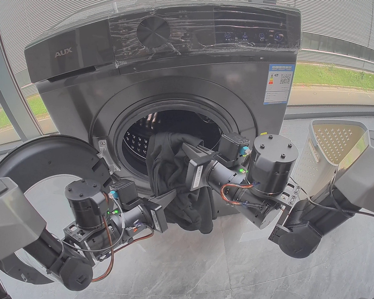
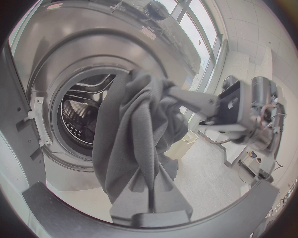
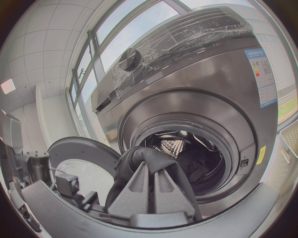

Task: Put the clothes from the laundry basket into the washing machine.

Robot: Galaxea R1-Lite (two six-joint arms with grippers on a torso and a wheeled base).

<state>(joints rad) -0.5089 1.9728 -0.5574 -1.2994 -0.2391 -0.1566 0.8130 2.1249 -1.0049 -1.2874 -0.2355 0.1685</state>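
A dark grey washer is standing on a pale tiled floor, in front of large windows. Its round door is hanging wide open on the robot's left, leaving the drum mouth uncovered. A pale perforated basket is sitting on the floor just beside the washer, on the robot's right.

A black garment is hanging in front of the drum mouth, held between the two arms. Its upper part is bunching at the opening's lower left rim, and its lower part is drooping toward the floor. More dark cloth is lying inside the drum.

The right claw is pinching the garment's upper folds, its fingers closed together on the cloth. Lower down, the left claw is clamping the garment's hanging edge, fingers pressed together around the fabric.
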